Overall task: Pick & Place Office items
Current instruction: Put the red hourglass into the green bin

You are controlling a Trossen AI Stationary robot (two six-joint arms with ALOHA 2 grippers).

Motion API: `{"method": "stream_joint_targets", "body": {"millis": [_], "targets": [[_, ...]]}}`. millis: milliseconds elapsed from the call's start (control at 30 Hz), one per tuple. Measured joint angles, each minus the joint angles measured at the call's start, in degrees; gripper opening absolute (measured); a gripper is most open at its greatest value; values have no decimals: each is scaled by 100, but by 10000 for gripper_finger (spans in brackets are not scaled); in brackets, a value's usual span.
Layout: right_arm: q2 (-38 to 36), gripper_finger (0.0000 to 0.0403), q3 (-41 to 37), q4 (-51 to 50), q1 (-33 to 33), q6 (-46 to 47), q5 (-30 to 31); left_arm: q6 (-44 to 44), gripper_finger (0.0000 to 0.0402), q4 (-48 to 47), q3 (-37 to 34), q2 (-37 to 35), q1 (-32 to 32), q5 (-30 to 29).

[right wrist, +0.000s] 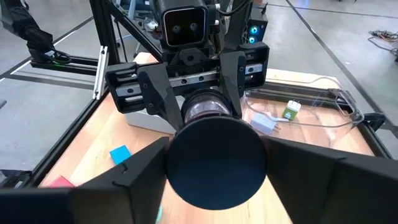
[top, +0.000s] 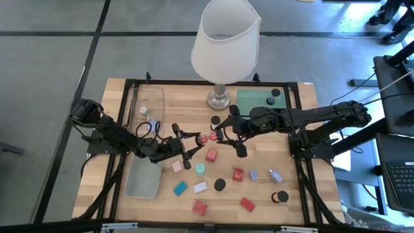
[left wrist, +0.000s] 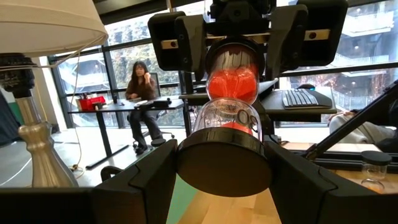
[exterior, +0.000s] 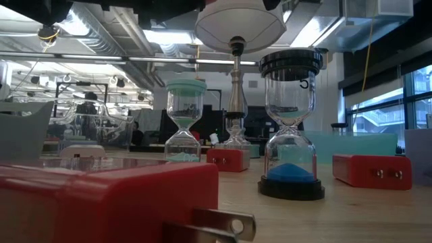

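Observation:
A small hourglass (top: 208,137) with red sand and black end caps hangs level above the table's middle, between my two grippers. My left gripper (top: 195,140) is shut on its left end and my right gripper (top: 220,134) is closing on its right end. Each wrist view shows the other gripper at the hourglass's far end. Other office items lie or stand on the wood below: red blocks (top: 211,155), a pink one (top: 177,166), a teal one (top: 180,189), lavender ones (top: 200,187), and upright hourglasses seen as a mint cap (top: 200,169) and a black cap (top: 220,184). My left gripper pinches the hourglass's left black cap (left wrist: 186,171) between its two fingers (left wrist: 152,177), one on each side of the round rim. The fingers come level from the table's left, along the hourglass. The hourglass lies level, clear of the table. My right gripper has the right black cap (right wrist: 180,165) between its two fingers (right wrist: 140,171), which are closing on opposite sides of the rim. They come from the table's right, slanting slightly down, along the hourglass. The hourglass stays lifted clear.
A big white-shaded lamp (top: 225,39) stands at the far middle on its metal base (top: 220,100). A clear tray (top: 145,142) lies along the left, under my left arm. A green mat (top: 255,100) with black caps sits at the far right. Black frame rails edge the table.

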Motion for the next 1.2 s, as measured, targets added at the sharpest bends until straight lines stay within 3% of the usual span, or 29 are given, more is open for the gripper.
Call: {"method": "stream_joint_targets", "body": {"millis": [133,867,1200], "targets": [[-2,216,0,-1,0,68,2,0,210,2,0,0,2,-3],[-4,218,0,-17,2,-32,-28,-15,242,31,0,0,-7,263],[-4,218,0,-209,-132,-11,-42,-335,300,-9,0,0,-4,217]]}}
